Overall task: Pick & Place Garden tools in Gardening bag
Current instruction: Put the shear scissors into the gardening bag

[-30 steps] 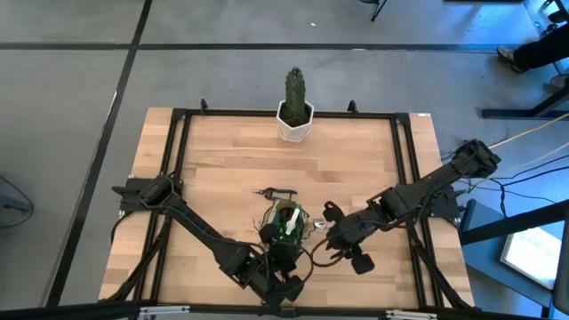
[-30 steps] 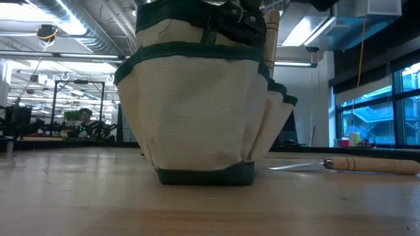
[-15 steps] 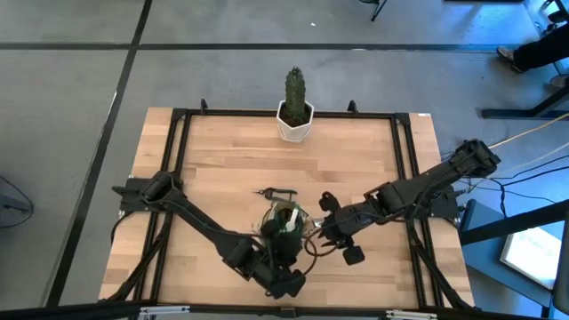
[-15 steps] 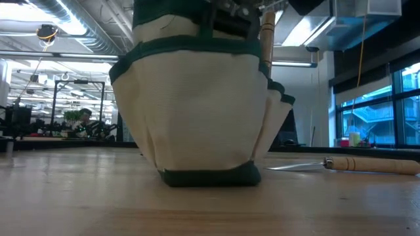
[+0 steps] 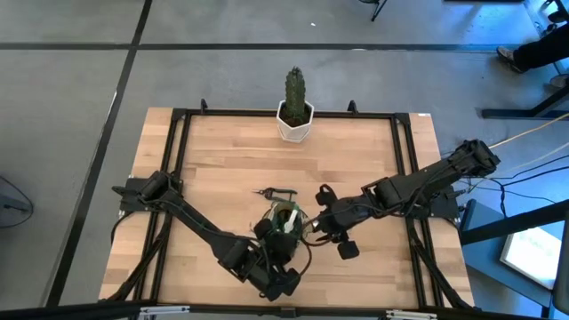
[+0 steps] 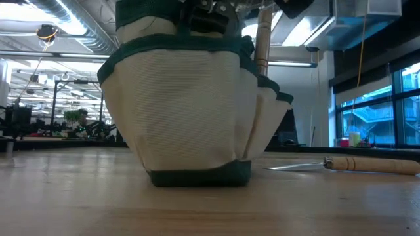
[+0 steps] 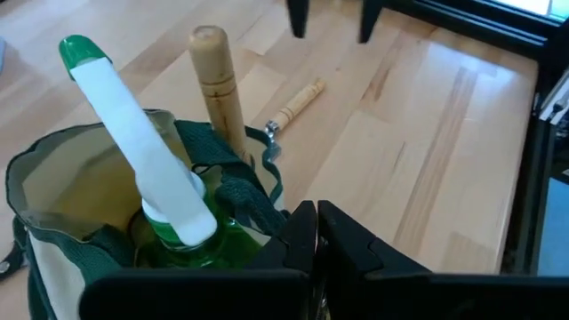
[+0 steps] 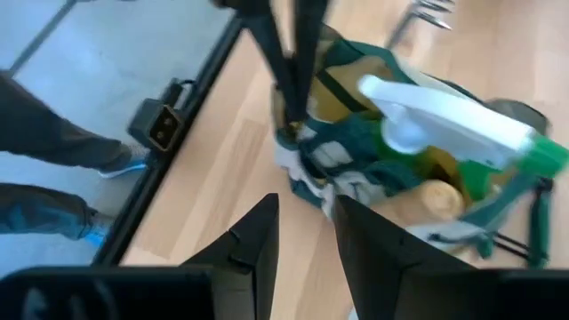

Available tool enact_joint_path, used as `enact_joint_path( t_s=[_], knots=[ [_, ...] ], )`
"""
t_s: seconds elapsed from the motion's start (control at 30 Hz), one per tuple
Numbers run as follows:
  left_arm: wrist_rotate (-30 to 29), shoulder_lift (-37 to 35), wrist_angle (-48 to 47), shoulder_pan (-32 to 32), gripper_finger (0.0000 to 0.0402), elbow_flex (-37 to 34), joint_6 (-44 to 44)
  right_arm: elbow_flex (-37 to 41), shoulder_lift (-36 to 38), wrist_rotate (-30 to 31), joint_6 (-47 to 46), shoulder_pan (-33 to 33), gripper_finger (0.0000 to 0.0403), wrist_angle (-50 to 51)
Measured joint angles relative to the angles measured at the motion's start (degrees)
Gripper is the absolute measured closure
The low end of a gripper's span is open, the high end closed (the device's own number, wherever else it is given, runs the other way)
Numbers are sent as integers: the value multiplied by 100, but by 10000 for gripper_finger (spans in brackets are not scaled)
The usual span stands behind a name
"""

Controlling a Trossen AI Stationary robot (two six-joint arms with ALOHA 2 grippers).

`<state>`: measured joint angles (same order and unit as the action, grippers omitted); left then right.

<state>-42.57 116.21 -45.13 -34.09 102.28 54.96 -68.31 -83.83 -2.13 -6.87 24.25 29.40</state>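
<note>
The gardening bag (image 5: 286,220) stands on its base near the table's front middle; it also fills the low view (image 6: 184,111). A sprayer with a white trigger (image 7: 160,178) and an upright wooden-handled tool (image 7: 218,80) stick out of it. My left gripper (image 5: 278,238) is shut at the bag's near rim. My right gripper (image 8: 302,236) stands open just right of the bag, with nothing between its fingers. A wooden-handled trowel (image 6: 371,165) lies flat on the table to the right of the bag. A pair of pruning shears lies just beyond the bag. My left gripper pinches the green strap at the bag's top rim (image 7: 271,222) between its two fingers. The fingers come slanting down from the table's near side. The bag keeps its base (image 6: 197,177) on the table, and its top leans a little to one side.
A cactus in a white pot (image 5: 295,107) stands at the table's far edge, in the middle. A black frame (image 5: 178,160) runs along the table's sides. Bare wood lies to the left of the bag and behind it. A person's legs (image 8: 53,151) show beyond the table.
My right gripper has moved toward the table's left, closer to the bag. The bag has slid a little along the table, and its top has leaned over with it. The trowel has stayed where it was.
</note>
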Motion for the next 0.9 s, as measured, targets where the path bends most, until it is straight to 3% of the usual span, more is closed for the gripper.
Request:
enact_joint_path(
  t_s=[0.37,0.5,0.7,0.9],
  knots=[
    [-35,-1,-13,18,398,0,152,-2,-139,-281,1258,-201,283,-78],
    [-72,-1,-13,3,398,0,270,-2,-420,-273,1588,-249,244,67],
    [-74,-1,-10,-40,399,0,426,-434,-757,239,1679,-165,177,728],
    [-60,-1,23,-69,397,0,426,-789,-758,241,1367,-166,154,694]
  ],
)
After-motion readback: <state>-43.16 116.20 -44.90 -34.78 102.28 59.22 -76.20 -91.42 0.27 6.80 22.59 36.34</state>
